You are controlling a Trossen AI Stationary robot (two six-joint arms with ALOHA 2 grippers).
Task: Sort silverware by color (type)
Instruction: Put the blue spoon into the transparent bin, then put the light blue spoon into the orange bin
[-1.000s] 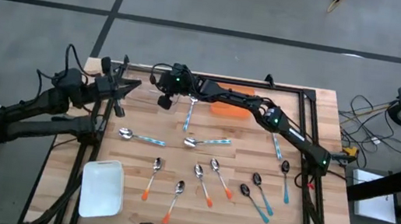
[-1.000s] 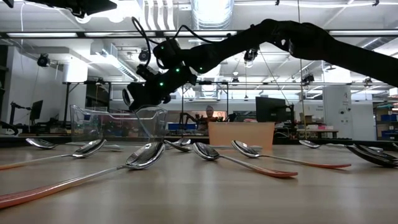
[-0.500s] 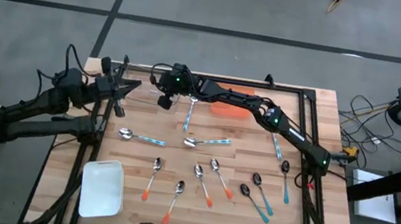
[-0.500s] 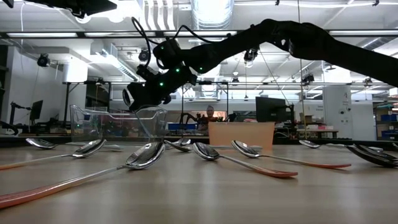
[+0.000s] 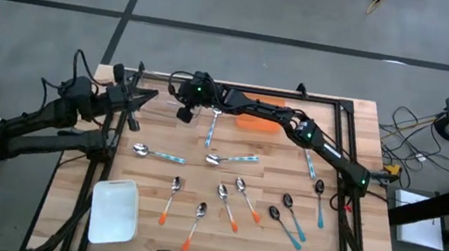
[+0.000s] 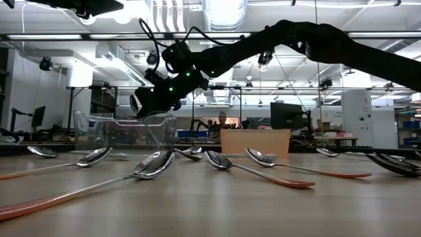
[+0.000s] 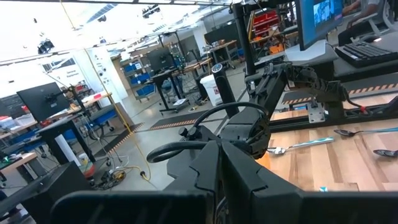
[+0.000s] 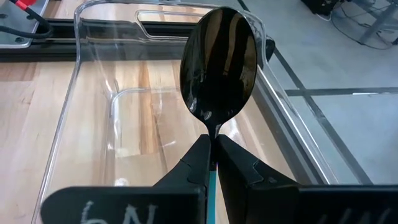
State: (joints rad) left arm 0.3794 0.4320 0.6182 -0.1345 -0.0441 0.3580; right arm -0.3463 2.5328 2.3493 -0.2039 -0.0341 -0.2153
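My right gripper (image 8: 212, 163) reaches to the table's far left and is shut on a dark-bowled spoon (image 8: 219, 62) with a teal handle, above a clear plastic container (image 8: 93, 112). In the high view that gripper (image 5: 183, 106) shows beside the far rail. My left gripper (image 7: 217, 163) is shut on nothing and hovers at the table's left edge (image 5: 146, 97). Other silverware lies flat on the wood: blue-handled spoons (image 5: 159, 155), orange-handled spoons (image 5: 226, 205) and teal-handled spoons (image 5: 319, 200). My right gripper pinches the spoon's teal handle (image 8: 212, 182) between its two fingers, just behind the neck. The spoon runs along the fingers and sticks out past their tips. Its dark bowl (image 8: 219, 56) is lifted clear, over the clear container's inside.
An orange tray (image 5: 257, 122) sits at the far middle, and a white tray (image 5: 114, 209) at the near left. The right arm (image 5: 295, 127) stretches across the far half of the table. Spoons are spread over the table's middle and right.
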